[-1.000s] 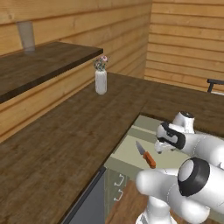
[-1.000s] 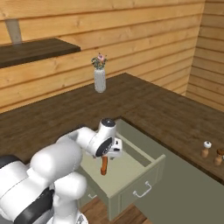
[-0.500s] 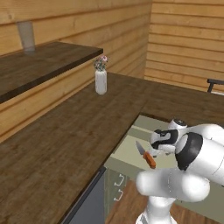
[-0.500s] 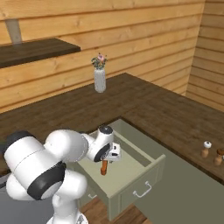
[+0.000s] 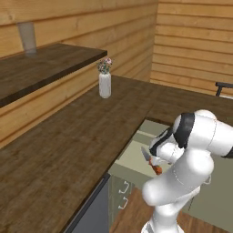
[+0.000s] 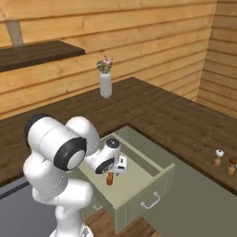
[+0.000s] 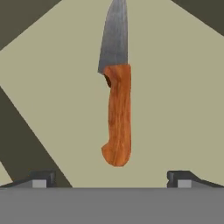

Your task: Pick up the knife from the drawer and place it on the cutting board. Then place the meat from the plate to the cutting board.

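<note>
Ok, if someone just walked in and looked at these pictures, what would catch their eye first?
Probably the knife, orange-red handle and grey blade, lying on the floor of the open drawer. The open pincer hangs straight over its handle. Farther back, a white vase of flowers stands on the dark wooden counter.

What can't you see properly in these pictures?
- Knife: in the left base view the arm covers a small part of its handle; in the right base view just the handle end shows under the hand.
- Drawer: the arm hides much of its floor in both base views.
- Shakers: too small for detail, right base view.
</note>
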You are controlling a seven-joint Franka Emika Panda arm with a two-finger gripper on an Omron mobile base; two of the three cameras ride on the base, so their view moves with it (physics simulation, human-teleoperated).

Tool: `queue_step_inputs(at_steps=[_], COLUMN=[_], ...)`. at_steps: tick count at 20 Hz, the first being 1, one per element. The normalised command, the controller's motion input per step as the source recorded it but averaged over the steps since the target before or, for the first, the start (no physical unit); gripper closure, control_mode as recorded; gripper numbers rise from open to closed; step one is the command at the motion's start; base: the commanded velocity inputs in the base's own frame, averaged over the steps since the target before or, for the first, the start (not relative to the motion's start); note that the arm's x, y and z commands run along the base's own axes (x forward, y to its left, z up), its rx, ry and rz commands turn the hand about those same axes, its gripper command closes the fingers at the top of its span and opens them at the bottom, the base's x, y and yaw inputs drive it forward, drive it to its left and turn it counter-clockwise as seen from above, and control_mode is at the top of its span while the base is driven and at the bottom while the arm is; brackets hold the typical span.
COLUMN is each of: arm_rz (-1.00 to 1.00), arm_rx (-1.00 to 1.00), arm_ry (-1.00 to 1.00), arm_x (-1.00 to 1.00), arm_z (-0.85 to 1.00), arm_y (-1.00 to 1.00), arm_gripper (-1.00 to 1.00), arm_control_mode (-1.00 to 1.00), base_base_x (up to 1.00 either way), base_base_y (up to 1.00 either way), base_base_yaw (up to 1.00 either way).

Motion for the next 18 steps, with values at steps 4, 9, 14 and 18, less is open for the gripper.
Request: queue_step_inputs(at_steps=[4,9,14,18], arm_rz=[0.00,0.00,0.00,0.02], arm_rx=[0.06,0.07,0.05,0.01], arm_ry=[0.00,0.00,0.00,0.00], arm_x=[0.35,0.41,0.32,0.54], arm_z=[-0.35,-0.40,-0.63,-0.74], arm_y=[-0.03,-0.16,-0.21,0.00], arm_gripper=[-1.00,-1.00,-1.00,-1.00], arm_control_mode=[-1.00,-1.00,-1.00,-1.00], base_base_x=[0.00,0.00,0.00,0.00], base_base_y=[0.00,0.00,0.00,0.00], base_base_yaw=[0.00,0.00,0.00,0.00])
